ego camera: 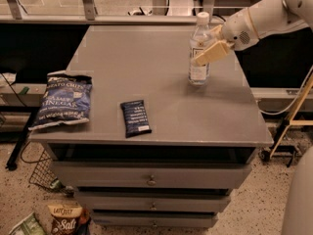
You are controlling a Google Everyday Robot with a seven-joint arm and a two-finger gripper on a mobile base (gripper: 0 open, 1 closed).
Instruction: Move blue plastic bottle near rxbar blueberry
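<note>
The blue plastic bottle [199, 72], clear with a white cap and white label, stands upright on the grey cabinet top [161, 82] at the back right. My gripper [203, 48] reaches in from the right. Its tan fingers [211, 53] straddle the bottle at mid-height, one across the front and one behind. The rxbar blueberry [135, 117], a small dark navy wrapper, lies flat near the front edge, well to the left of and nearer than the bottle.
A crinkled blue chip bag [62, 101] lies at the cabinet's left edge. Drawers [151, 180] are below. Snack bags [63, 219] lie on the floor at the lower left. A wheeled stand [288, 131] is at the right.
</note>
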